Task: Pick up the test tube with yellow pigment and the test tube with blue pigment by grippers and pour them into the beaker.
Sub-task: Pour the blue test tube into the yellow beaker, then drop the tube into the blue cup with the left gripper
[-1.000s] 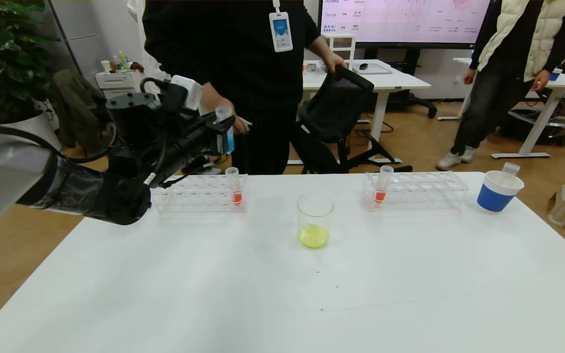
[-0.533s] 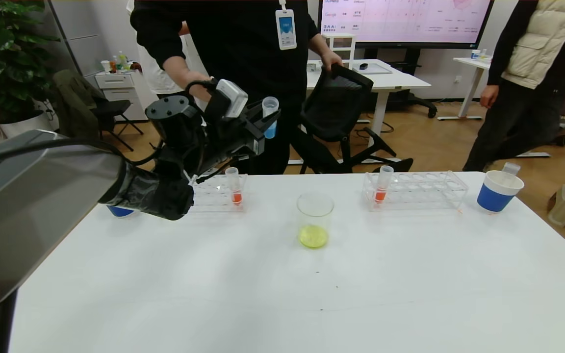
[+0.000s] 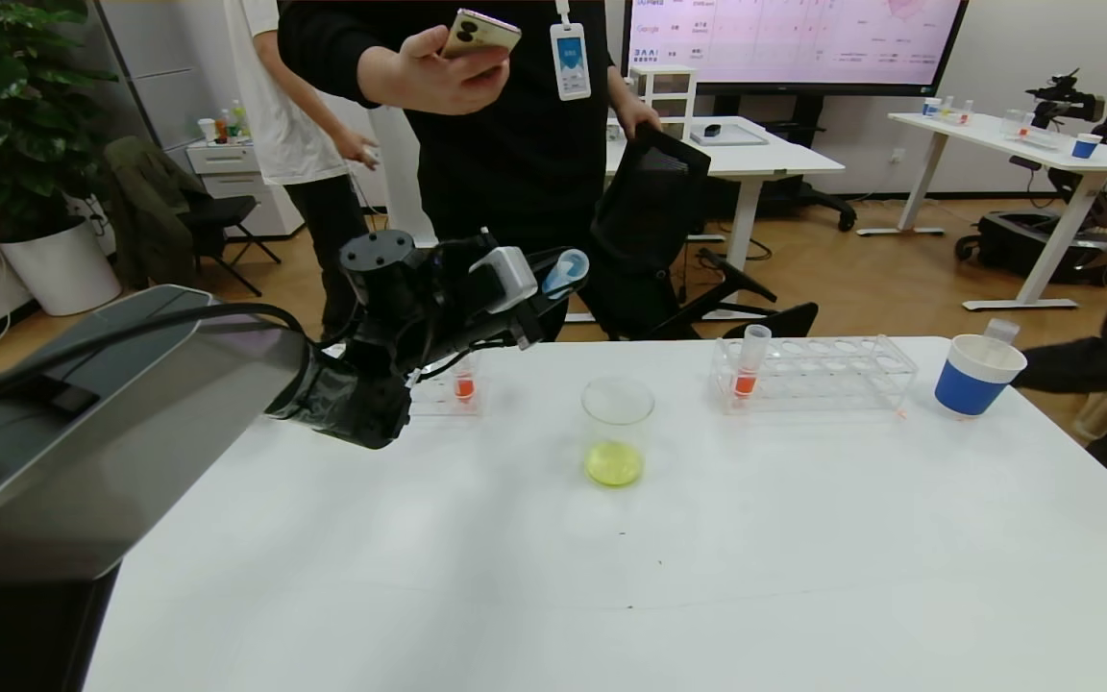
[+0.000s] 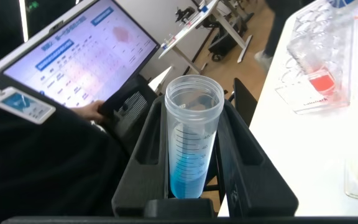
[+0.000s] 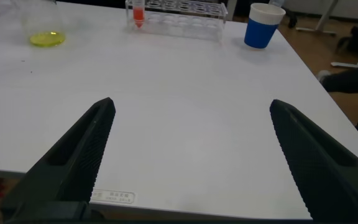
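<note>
- Yellow liquid already sits in the beaker (image 3: 617, 426) on the bench (image 3: 707, 557).
- My left claw (image 4: 194, 158) pinches the blue tube (image 4: 191, 140), tilted, beaker below and ahead; pouring remains.
- My right claw (image 5: 191, 155) hangs spread, idle.

Showing a broad grey-silver shell on the left arm (image 3: 121, 404), narrowing into a glossy black wrist wrapped in dark sleeve, trailing black cables. Carrying a small white-grey box beside the black left gripper (image 4: 194, 155). Displaying ribbed black fingers (image 5: 73, 155) on the right gripper (image 5: 194, 162).
</note>
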Tool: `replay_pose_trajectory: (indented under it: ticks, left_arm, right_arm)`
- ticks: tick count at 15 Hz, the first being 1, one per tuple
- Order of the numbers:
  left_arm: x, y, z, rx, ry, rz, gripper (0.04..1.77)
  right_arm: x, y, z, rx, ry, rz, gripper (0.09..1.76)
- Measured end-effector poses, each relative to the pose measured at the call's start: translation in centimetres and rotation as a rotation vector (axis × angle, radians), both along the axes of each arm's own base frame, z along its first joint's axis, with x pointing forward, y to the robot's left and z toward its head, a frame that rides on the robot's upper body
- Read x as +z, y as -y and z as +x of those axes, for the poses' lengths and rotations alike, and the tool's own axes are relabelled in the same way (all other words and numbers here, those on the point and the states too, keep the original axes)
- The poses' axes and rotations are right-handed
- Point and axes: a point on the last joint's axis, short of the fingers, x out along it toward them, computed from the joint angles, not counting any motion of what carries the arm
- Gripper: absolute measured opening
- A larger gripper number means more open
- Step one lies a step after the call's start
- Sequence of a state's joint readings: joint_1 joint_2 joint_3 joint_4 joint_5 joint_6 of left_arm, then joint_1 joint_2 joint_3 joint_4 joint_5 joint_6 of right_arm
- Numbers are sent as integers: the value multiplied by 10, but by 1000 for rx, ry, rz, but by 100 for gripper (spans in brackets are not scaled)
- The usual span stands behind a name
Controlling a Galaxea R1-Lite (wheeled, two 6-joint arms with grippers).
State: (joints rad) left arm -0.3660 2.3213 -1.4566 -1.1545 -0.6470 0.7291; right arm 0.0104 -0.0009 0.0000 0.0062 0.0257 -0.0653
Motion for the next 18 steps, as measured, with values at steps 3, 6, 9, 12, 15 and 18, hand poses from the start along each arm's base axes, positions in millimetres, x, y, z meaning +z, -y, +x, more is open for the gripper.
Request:
replay_pose_trajectory:
  ticks: [3, 6, 9, 12, 15, 18]
  left_arm:
    - [-9, 10, -6, -40, 62, 59, 51]
    - [-12, 22, -12, -77, 137, 64, 51]
    - [-18, 30, -15, -81, 200, 92, 51]
    - [-27, 32, -17, -76, 239, 139, 51]
    - [-35, 29, -18, -106, 285, 189, 51]
    - [-39, 28, -18, -105, 328, 219, 51]
  right_arm:
    - [0, 0, 0, 0, 0, 0, 174]
    - [0, 0, 0, 0, 0, 0, 174]
    - [0, 0, 0, 0, 0, 0, 174]
    - [0, 0, 0, 0, 0, 0, 174]
    - [0, 0, 0, 0, 0, 0, 174]
    - [0, 0, 0, 0, 0, 0, 174]
